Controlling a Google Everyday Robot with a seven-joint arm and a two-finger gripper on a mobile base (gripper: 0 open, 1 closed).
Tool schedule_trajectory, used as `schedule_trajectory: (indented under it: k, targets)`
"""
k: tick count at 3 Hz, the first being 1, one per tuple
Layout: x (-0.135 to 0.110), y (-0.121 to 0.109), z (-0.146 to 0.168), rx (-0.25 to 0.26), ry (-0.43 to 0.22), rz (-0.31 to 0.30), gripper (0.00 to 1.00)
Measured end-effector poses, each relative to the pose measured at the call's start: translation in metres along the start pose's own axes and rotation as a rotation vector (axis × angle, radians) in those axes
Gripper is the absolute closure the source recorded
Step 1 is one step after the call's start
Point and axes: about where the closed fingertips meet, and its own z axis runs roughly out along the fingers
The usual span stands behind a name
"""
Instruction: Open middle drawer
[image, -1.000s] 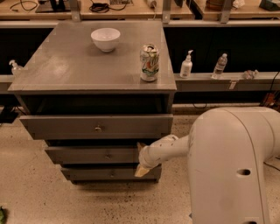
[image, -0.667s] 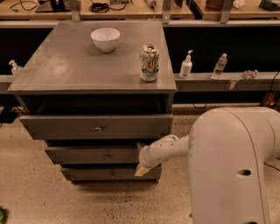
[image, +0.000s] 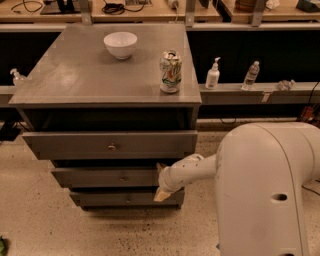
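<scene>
The middle drawer (image: 107, 177) is the second grey front of the cabinet, with a small dull knob (image: 123, 178) at its centre. Its front stands a little behind the top drawer's front (image: 110, 145). My gripper (image: 160, 180) is at the right end of the middle drawer's front, well right of the knob. It is open, with one tan fingertip (image: 159, 165) at the drawer's upper edge and the other at its lower edge. My white arm (image: 195, 170) reaches in from the right.
A white bowl (image: 120, 44) and a soda can (image: 170, 72) stand on the cabinet top (image: 75, 80). The lowest drawer (image: 125, 199) is below. Bottles (image: 213, 75) sit on a shelf to the right. My bulky white body (image: 265, 190) fills the lower right.
</scene>
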Motion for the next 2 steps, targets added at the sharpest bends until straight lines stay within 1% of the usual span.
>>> schedule_trajectory:
  k: [1,2]
  targets:
    - [0.0,0.0,0.0,0.0,0.0,0.0,0.2]
    - [0.0,0.0001,0.0,0.0,0.0,0.0,0.14]
